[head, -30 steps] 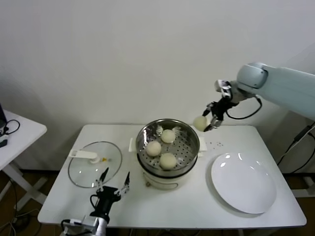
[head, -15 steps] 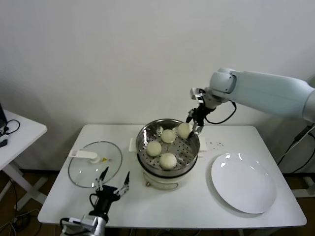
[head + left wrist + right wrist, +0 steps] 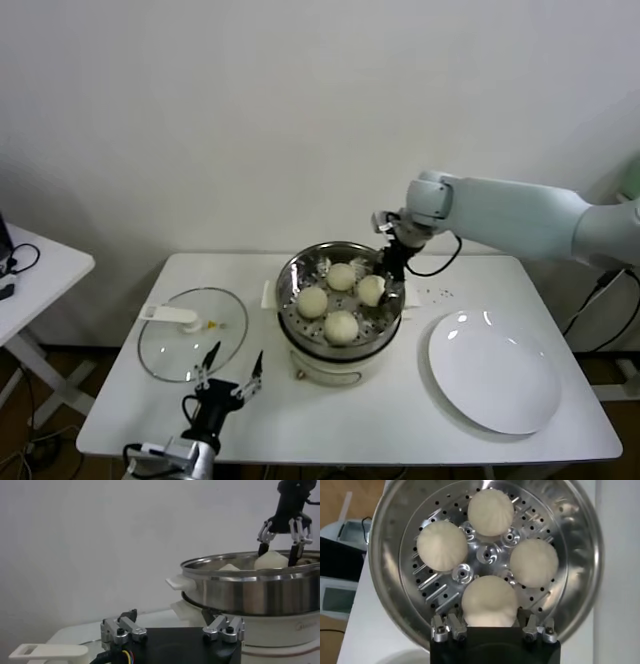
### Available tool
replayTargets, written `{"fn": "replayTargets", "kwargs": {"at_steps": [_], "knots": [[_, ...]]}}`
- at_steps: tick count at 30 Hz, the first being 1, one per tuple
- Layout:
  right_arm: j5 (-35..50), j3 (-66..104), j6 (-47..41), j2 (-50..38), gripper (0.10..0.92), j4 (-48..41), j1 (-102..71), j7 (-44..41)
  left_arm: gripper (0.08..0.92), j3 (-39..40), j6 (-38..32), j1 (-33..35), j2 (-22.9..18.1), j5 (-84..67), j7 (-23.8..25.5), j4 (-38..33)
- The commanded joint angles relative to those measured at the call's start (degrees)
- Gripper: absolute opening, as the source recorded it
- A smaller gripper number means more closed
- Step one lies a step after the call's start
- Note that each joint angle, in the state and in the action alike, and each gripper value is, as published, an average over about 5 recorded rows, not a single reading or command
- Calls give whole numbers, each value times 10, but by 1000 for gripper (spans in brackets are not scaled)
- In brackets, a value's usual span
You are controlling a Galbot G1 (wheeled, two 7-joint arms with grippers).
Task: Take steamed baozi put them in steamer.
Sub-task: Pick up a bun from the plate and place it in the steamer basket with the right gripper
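Note:
The steamer is a shiny steel pot on a cream base at the table's middle. Three baozi lie on its perforated bottom. My right gripper reaches down inside the pot at its right side, shut on a fourth baozi, whose underside is low over the bottom or touching it. In the left wrist view that baozi shows just above the rim between the right gripper's fingers. My left gripper stands open with nothing in it near the table's front edge, left of the steamer.
A flat glass lid with a white handle lies left of the steamer. A bare white plate sits at the right. A small side table stands beyond the table's left end.
My right arm has carried the baozi leftward from beyond the steamer's right rim and lowered it into the pot. The left gripper has not moved.

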Motion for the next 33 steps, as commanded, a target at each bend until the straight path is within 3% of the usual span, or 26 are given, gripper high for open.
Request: {"fn": "replayTargets", "kwargs": {"at_steps": [1, 26, 33], "knots": [[-19, 6, 1, 26, 704, -27, -31, -1, 823, 0, -1, 1, 0, 0, 1, 3], [-29, 9, 3, 17, 706, -26, -32, -3, 823, 3, -4, 1, -6, 4, 1, 6], [-20, 14, 4, 9, 807, -21, -25, -7, 823, 5, -4, 0, -7, 6, 1, 6]]}}
